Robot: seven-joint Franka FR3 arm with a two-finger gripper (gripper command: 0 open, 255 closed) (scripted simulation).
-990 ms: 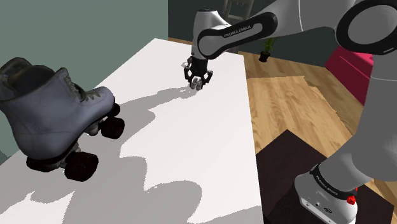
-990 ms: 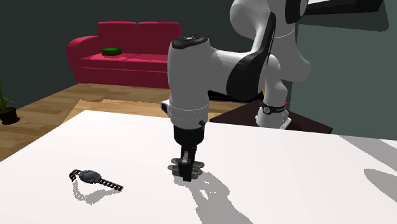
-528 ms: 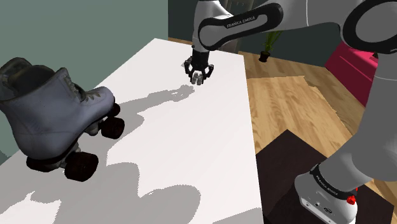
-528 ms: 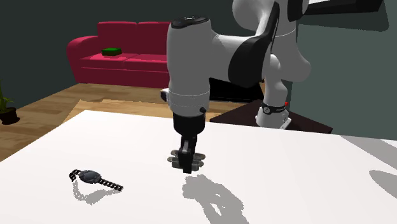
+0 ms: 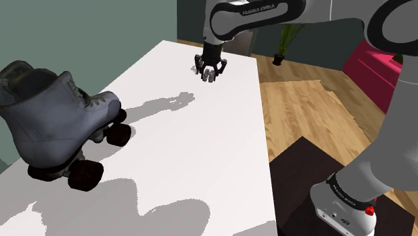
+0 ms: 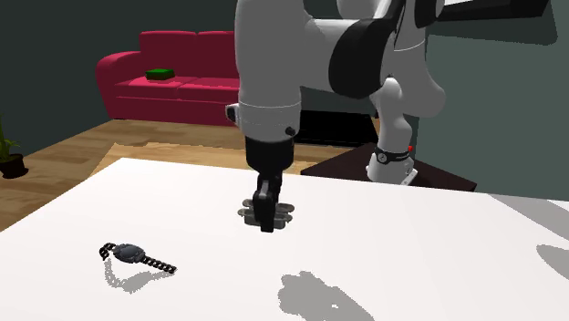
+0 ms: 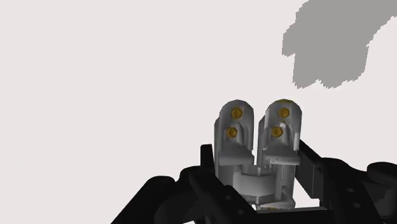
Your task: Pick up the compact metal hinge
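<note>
The hinge point(image 7: 257, 140) is a small grey metal piece with two rounded leaves and yellow screw heads. My gripper point(image 7: 257, 194) is shut on it, the black fingers point(image 7: 312, 170) clasping its sides. In the shoulder view the gripper point(image 5: 210, 72) hangs above the far end of the white table point(image 5: 201, 154) with the hinge point(image 5: 208, 76) at its tip. The second exterior view has the hinge point(image 6: 284, 217) sticking out on both sides of the gripper point(image 6: 267, 219), well above the table point(image 6: 410, 264), with its shadow lying apart on the surface.
A large grey roller skate point(image 5: 57, 121) with dark wheels stands at the shoulder view's left. A dark wristwatch point(image 6: 135, 255) lies on the table toward the second exterior view's left. A red sofa point(image 6: 182, 77) stands beyond, on a wooden floor. The arm's stand point(image 5: 335, 194) is at lower right.
The gripper has risen from the tabletop with the hinge in it. Its shadow on the table has drawn away from it. The skate and watch have not moved.
</note>
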